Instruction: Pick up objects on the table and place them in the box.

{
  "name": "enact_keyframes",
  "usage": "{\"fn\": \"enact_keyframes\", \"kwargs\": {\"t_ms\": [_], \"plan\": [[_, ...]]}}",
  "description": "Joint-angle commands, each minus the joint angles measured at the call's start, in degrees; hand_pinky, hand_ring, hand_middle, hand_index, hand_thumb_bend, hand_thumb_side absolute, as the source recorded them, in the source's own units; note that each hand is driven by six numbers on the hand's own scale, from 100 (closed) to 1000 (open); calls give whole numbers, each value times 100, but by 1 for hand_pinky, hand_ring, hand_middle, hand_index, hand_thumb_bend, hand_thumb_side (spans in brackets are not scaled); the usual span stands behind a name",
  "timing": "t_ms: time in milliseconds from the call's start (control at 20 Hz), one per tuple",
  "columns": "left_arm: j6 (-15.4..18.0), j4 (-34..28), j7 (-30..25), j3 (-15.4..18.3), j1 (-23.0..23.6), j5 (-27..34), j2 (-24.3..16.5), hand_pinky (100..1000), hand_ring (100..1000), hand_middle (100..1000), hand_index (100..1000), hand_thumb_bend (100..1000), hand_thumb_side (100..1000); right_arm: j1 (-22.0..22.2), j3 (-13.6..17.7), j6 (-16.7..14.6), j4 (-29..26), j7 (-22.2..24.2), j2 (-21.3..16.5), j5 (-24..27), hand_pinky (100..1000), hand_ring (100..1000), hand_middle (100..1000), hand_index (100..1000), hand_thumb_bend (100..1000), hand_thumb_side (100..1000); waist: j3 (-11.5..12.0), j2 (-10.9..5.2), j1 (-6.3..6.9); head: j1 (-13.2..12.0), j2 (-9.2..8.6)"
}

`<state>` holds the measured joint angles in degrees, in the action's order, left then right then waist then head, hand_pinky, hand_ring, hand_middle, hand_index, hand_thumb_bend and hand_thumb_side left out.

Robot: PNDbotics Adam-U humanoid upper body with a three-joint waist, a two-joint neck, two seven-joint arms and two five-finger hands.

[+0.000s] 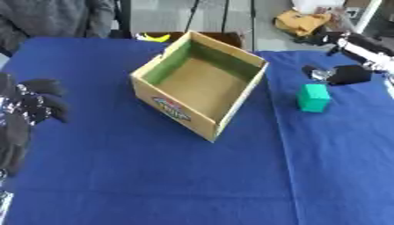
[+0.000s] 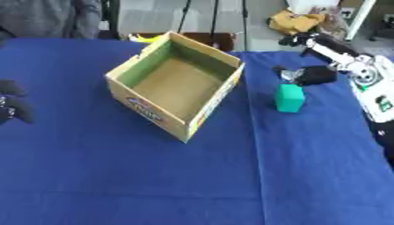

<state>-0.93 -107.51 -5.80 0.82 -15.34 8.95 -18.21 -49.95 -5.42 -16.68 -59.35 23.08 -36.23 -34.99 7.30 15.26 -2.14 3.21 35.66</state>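
The green block (image 1: 313,97) stands on the blue tablecloth (image 1: 154,176) to the right of the cardboard box (image 1: 202,83), apart from it, w/ a strip of bare cloth between. It looks about as tall as wide.

The right hand (image 2: 311,75) is in the air above the block and a bit to the right, very near but apparently not touching. So the block lies below and slightly left of that hand. The hand shows as a dark mass at the end of the white and black right arm (image 2: 346,57), which comes in from the upper right corner and angles down toward the table. Can't tell if its fingers are straight or curled; nothing seems to be in it.

The left hand (image 1: 31,105) sits at the left edge, well apart from block and box, fingers open and holding nothing. Idle, by the look of it.

Right hand is far nearer, so it's the likely one to take the block: prob. needs to come a little closer and down, close around the block, then carry it left over the box rim. Box is open-topped, appears empty.
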Motion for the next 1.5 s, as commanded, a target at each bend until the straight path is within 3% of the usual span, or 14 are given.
{"fn": "enact_keyframes", "kwargs": {"t_ms": [50,350,1500], "plan": [[6,-142,-41,-19,-92,-26,-136,490,546,599,737,396,990,-176,129,-26,172,179,-91,-368,778,931,884,943,397,548,21,-72,-1,50,-17],[4,-132,-57,-13,-82,-43,-134,490,547,599,737,397,992,-207,213,-39,386,341,-54,-762,782,929,887,945,449,573,37,-49,-21,80,17],[-12,-116,-139,-42,-100,-54,-130,492,547,599,736,400,994,-237,555,246,1237,172,-4,-1229,778,923,876,942,438,621,148,-24,-121,114,-28]]}}
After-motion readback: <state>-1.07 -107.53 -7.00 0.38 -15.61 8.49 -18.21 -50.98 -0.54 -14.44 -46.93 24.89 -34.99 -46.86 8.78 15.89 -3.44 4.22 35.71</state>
